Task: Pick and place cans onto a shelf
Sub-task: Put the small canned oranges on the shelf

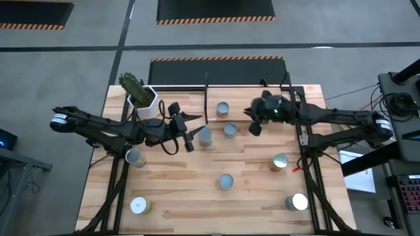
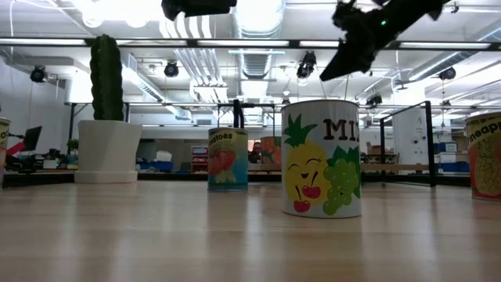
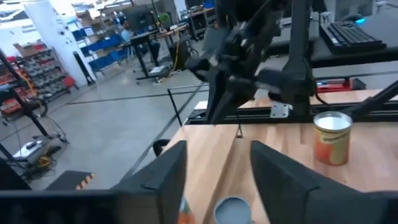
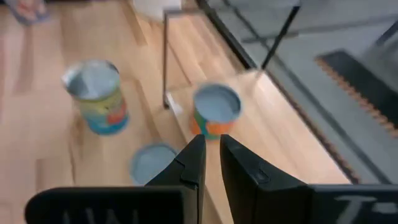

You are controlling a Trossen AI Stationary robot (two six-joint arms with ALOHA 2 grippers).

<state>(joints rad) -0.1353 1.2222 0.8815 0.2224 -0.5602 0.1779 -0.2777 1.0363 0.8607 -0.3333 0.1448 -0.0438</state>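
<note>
High view: the shelf point(image 1: 243, 98) is seen at the table's far edge, and 1 can point(image 1: 223, 109) stands on it near its left post. A 2nd can point(image 1: 230, 130) is set just in front of the shelf, and a 3rd can point(image 1: 205, 136) is found off the shelf's front left corner. 5 more cans are spread well in front of the shelf, across the open tabletop point(image 1: 177, 190). A white plant pot point(image 1: 143, 97) is placed to the left of the shelf.

The left gripper point(image 1: 191, 136) is held just left of the 3rd can, off the shelf's left front corner. In the left wrist view its fingers point(image 3: 166, 177) are shown apart, with a can's grey top point(image 3: 233, 210) between them; the can is well below them and is not touched.

The right gripper point(image 1: 254, 127) is held above the shelf's front edge, right of the can standing there. In the right wrist view its fingers point(image 4: 193, 155) are seen almost together, with only a thin slit left, and nothing is held in them.
</note>
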